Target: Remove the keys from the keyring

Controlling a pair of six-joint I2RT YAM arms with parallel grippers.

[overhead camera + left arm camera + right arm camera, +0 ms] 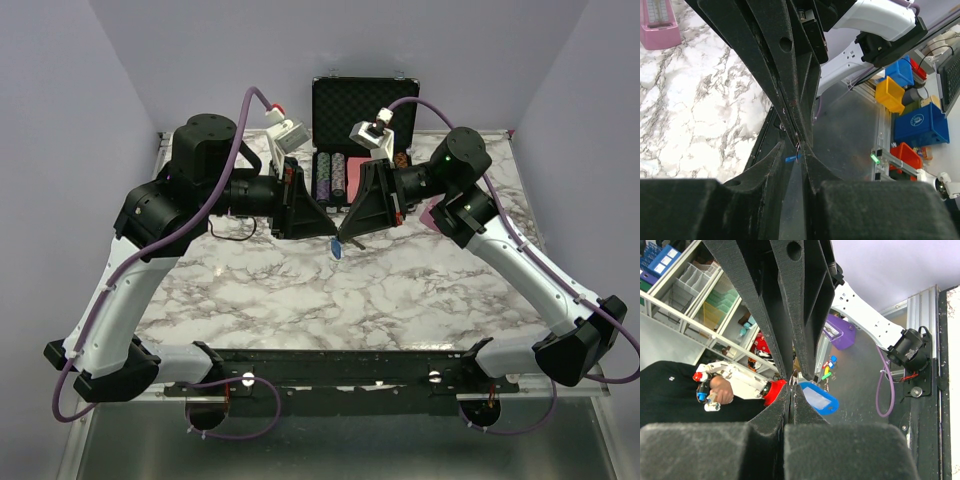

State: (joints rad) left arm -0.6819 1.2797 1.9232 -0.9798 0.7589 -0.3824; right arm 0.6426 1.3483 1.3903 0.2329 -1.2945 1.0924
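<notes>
Blue oval key (819,397) tag with a pale label window dangles from the thin silvery keyring (796,375) at mid-frame. The right gripper (791,384) pinches that ring, jaws closed. The left gripper (799,151) meets it, jaws narrowly parted; I cannot tell whether it grips.

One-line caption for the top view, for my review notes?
Left gripper and right gripper meet tip to tip above the marble table, a blue key tag dangling below.

We see pale lilac walls (90,80) around a white, grey-veined marble counter (330,300), with shelving (685,295) and coloured bins (920,125) beyond.
</notes>
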